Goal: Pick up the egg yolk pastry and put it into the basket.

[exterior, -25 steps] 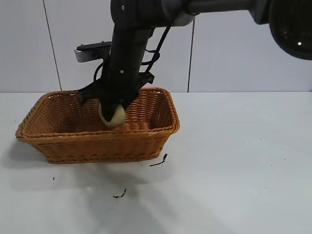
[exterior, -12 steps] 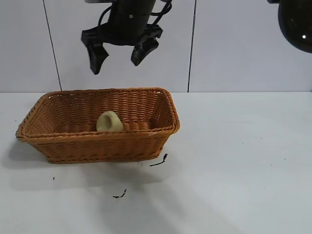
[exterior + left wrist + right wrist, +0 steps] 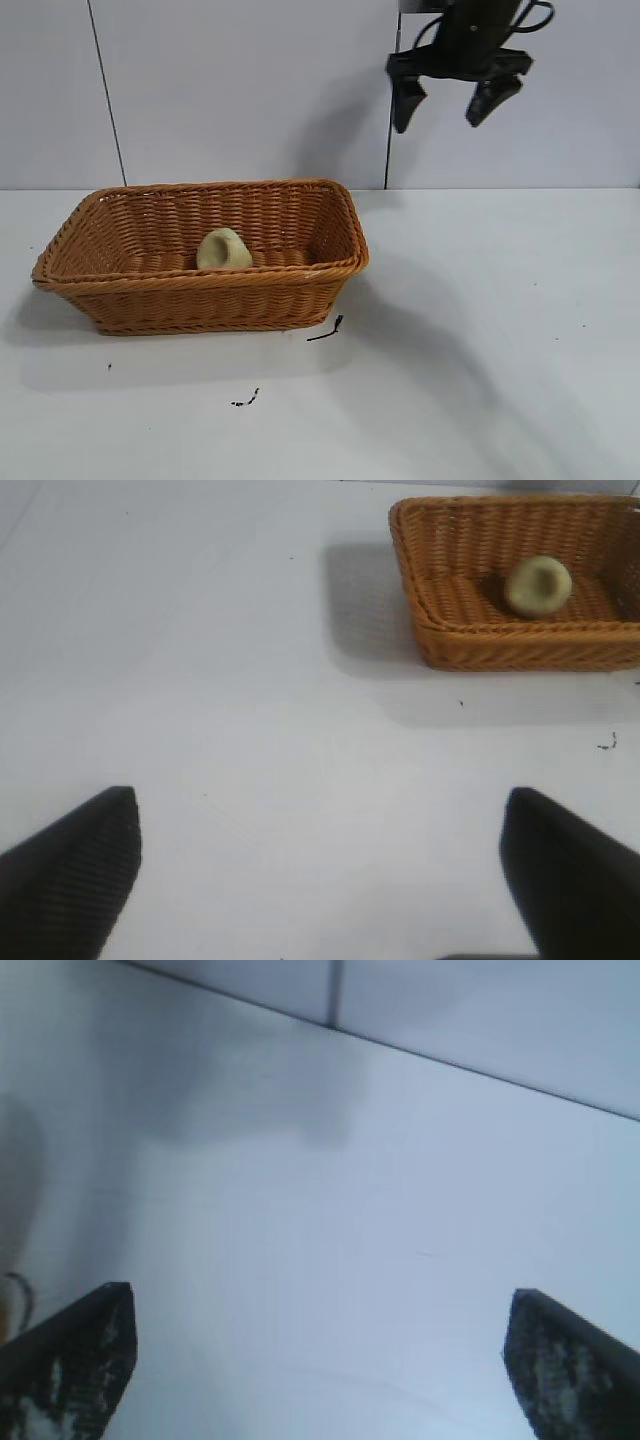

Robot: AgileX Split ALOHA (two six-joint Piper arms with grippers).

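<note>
The egg yolk pastry [image 3: 224, 249] lies inside the basket [image 3: 150, 291], on the floor of it toward the middle and close to the near wall, tipped so that its dimpled face shows in the left wrist view — so the placing looks done, and the step in hand, as I judge it, is getting the right arm clear and parked. The right gripper [image 3: 456, 92] hangs high at the far right of the scene, well above the table [image 3: 500, 330] and well apart from the basket's right end; its 2 fingers are spread wide and hold nothing. The left gripper [image 3: 320, 870] sits high over bare table, well to the left of the basket, its fingers likewise spread wide with nothing between them; that arm seems parked. To do the retreat well, the right arm should travel up and out to the right rather than back across the basket, since a low sweep could catch the thick braided rim and drag the light wicker along the table. Leaving the fingers apart is fine — closing them serves no purpose with nothing to carry. The pastry rests on an edge rather than flat, so any knock to the basket could roll it, though the flared walls would likely keep it in. A few dark specks [image 3: 327, 329] lie on the table just near of the basket; they need no attention.
</note>
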